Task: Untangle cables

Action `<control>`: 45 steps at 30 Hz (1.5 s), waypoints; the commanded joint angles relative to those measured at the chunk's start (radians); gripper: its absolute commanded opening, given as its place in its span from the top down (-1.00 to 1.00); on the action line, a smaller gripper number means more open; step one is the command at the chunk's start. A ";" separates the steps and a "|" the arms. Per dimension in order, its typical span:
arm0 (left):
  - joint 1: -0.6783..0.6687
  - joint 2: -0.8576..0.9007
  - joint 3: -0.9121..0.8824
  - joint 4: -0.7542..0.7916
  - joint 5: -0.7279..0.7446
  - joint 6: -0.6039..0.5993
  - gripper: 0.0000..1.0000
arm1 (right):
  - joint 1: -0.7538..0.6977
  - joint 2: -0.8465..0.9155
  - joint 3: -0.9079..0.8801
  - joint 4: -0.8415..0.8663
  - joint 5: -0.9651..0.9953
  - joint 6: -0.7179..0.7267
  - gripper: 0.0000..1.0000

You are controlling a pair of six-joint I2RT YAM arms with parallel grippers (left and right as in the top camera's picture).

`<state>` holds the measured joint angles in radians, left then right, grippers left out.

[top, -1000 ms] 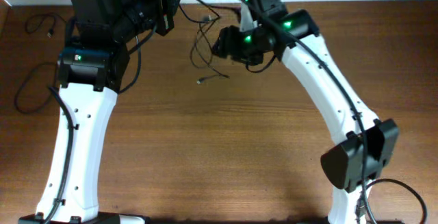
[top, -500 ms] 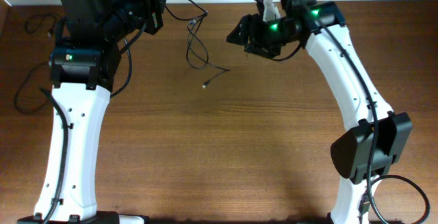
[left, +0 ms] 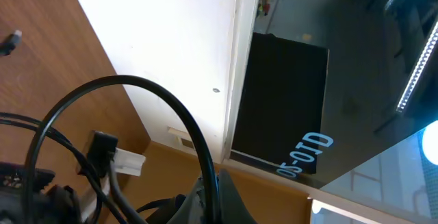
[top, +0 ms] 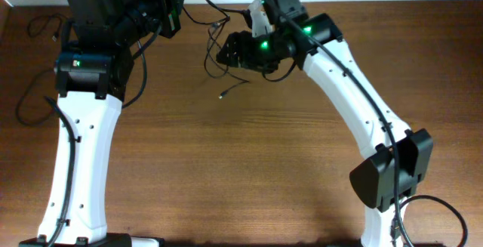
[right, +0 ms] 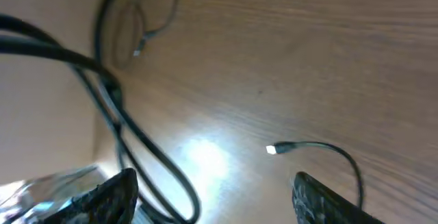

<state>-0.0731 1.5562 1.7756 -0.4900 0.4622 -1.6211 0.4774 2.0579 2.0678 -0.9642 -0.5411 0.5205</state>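
A loose tangle of thin black cables [top: 217,54] hangs at the back middle of the table, with a silvery plug end [top: 221,94] hanging above the wood. My left gripper [top: 172,7] is raised at the back and shut on one black cable [left: 202,157], which arcs up from between its fingers [left: 213,198]. My right gripper [top: 229,50] is open at the tangle. In the right wrist view a cable loop [right: 140,142] runs between its spread fingers [right: 215,203], and the silvery plug [right: 272,149] hangs just beyond them.
A small separate black cable [top: 45,26] lies at the back left corner. A larger thin black loop [top: 26,103] lies at the left edge beside the left arm. A white wall runs behind the table's back edge [top: 423,2].
My right gripper swung away to the right, then came back left into the tangle. The hanging cables shifted slightly. My left gripper has kept its hold.
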 commanded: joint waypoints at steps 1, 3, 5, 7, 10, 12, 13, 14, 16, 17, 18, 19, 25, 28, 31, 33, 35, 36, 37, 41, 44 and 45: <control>0.004 -0.001 0.002 0.000 0.037 -0.018 1.00 | 0.019 -0.003 -0.002 0.000 0.151 0.026 -0.43; 0.004 -0.001 0.002 0.000 0.066 -0.029 1.00 | 0.019 0.019 -0.002 0.002 0.172 0.038 -0.40; 0.004 -0.001 0.002 -0.005 0.065 -0.028 1.00 | 0.019 0.026 -0.002 -0.003 0.222 0.038 -0.29; 0.005 -0.001 0.002 -0.024 0.066 -0.027 1.00 | 0.013 0.024 -0.002 -0.015 0.302 0.038 -0.20; 0.013 -0.001 0.002 -0.091 0.065 -0.023 1.00 | -0.028 0.025 -0.002 -0.080 0.419 0.039 0.18; 0.039 -0.001 0.002 -0.146 0.057 0.047 1.00 | -0.066 0.025 -0.002 -0.131 0.426 0.038 0.38; 0.053 -0.001 0.002 -0.189 0.019 0.100 1.00 | -0.094 0.025 -0.002 -0.164 0.426 0.038 0.52; 0.061 -0.001 0.002 -0.242 -0.034 0.138 1.00 | -0.116 0.025 -0.002 -0.190 0.426 0.038 0.62; 0.071 -0.001 0.002 -0.360 -0.162 0.197 1.00 | -0.154 0.025 -0.002 -0.228 0.426 0.037 0.64; 0.072 -0.001 0.002 -0.428 -0.243 0.225 1.00 | -0.172 0.025 -0.002 -0.246 0.426 0.037 0.66; 0.072 -0.001 0.002 -0.454 -0.275 0.241 1.00 | -0.185 0.025 -0.002 -0.261 0.426 0.034 0.70; 0.072 -0.001 0.002 -0.486 -0.319 0.308 1.00 | -0.203 0.025 -0.002 -0.283 0.450 0.034 0.71; 0.072 -0.001 0.002 -0.550 -0.427 0.442 1.00 | -0.245 0.025 -0.002 -0.386 0.644 0.130 0.70; 0.072 -0.001 0.002 -0.581 -0.470 0.469 1.00 | -0.277 0.025 -0.002 -0.414 0.633 0.132 0.03; 0.072 -0.001 0.002 -0.581 -0.470 0.486 1.00 | -0.287 0.025 -0.002 -0.409 0.533 0.107 -0.19; 0.072 -0.001 0.002 -0.583 -0.471 0.494 1.00 | -0.289 0.025 -0.002 -0.400 0.483 0.058 -0.47; 0.072 -0.001 0.002 -0.589 -0.509 0.494 1.00 | -0.290 0.025 -0.002 -0.406 0.543 0.061 -0.48; 0.072 -0.001 0.002 -0.597 -0.535 0.494 1.00 | -0.290 0.025 -0.002 -0.409 0.582 0.069 -0.54; 0.072 -0.001 0.002 -0.608 -0.576 0.494 1.00 | -0.290 0.025 -0.002 -0.414 0.605 0.095 -0.75; 0.071 -0.001 0.002 -0.627 -0.598 0.494 1.00 | -0.289 0.025 -0.002 -0.317 0.192 -0.115 -0.97; 0.071 -0.001 0.002 -0.655 -0.602 0.494 1.00 | -0.296 0.025 -0.002 -0.322 0.330 -0.012 -0.97; 0.071 -0.001 0.002 -0.660 -0.602 0.496 1.00 | -0.296 0.025 -0.002 -0.331 0.385 0.016 -0.97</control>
<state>-0.0078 1.5562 1.7748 -1.1313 -0.1120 -1.1435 0.1940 2.0701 2.0678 -1.2819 -0.2523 0.4736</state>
